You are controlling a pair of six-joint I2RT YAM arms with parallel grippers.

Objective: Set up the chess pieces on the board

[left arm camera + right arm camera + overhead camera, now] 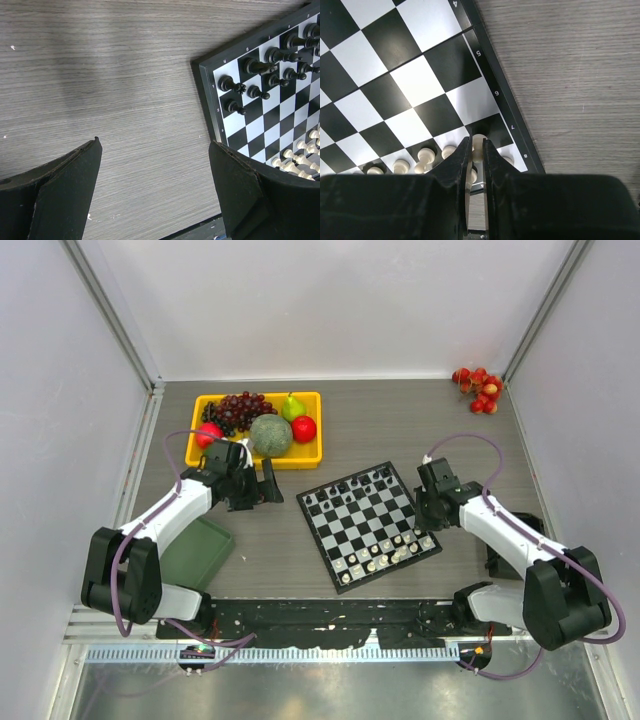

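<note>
The right gripper (476,150) has its jaws pinched onto a cream chess piece (479,145) at the board's (368,522) right edge, near the counter's (400,430) right side. The left gripper (155,150) hangs over bare counter left of the board, jaws spread wide, holding nothing.

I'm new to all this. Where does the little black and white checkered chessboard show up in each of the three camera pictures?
Top external: the small black and white checkered chessboard lies right of centre, between the two arms.
Left wrist: its corner fills the right edge, black pieces on it.
Right wrist: it covers the left half, under the right hand.
Shared landmark: the row of cream-white chess pieces along one board edge.
</note>
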